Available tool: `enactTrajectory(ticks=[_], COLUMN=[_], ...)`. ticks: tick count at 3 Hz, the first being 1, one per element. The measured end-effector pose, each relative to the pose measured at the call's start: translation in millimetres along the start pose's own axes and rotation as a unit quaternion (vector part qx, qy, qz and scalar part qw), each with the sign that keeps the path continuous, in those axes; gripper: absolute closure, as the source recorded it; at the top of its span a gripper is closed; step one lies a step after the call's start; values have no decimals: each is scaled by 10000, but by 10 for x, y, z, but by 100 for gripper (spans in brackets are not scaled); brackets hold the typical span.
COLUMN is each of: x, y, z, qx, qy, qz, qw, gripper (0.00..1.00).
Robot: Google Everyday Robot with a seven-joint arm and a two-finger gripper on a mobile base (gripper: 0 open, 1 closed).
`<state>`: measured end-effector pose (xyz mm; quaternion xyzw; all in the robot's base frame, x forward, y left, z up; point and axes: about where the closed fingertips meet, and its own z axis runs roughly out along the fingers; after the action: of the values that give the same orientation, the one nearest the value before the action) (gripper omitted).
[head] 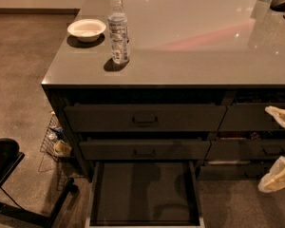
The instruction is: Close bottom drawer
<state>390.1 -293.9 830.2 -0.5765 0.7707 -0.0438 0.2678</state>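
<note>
The bottom drawer [145,194] is pulled far out of the counter, showing its bare dark inside and pale rim [91,194]; its front runs off the lower edge of the view. The two similar wide drawers above it, the top one [145,118] and the middle one [145,149], sit pushed in. My gripper [279,146] is at the right edge, to the right of the open drawer and in front of the neighbouring narrower drawers. Its two pale fingers [278,114] are spread apart and hold nothing.
A water bottle [118,31] and a white bowl [86,30] stand on the grey countertop [190,42]. A wire basket [54,144] with items sits on the floor left of the counter. A dark chair base [9,175] is at lower left.
</note>
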Motion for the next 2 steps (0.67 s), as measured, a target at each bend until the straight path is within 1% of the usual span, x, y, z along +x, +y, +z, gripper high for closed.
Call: enactTrajectory(ticks=[1, 2], x=[73, 401], y=[432, 694], z=[516, 1028], qx=[-35, 17], qy=[-442, -970], qz=[117, 516], qw=[9989, 9939], gripper=[2, 24])
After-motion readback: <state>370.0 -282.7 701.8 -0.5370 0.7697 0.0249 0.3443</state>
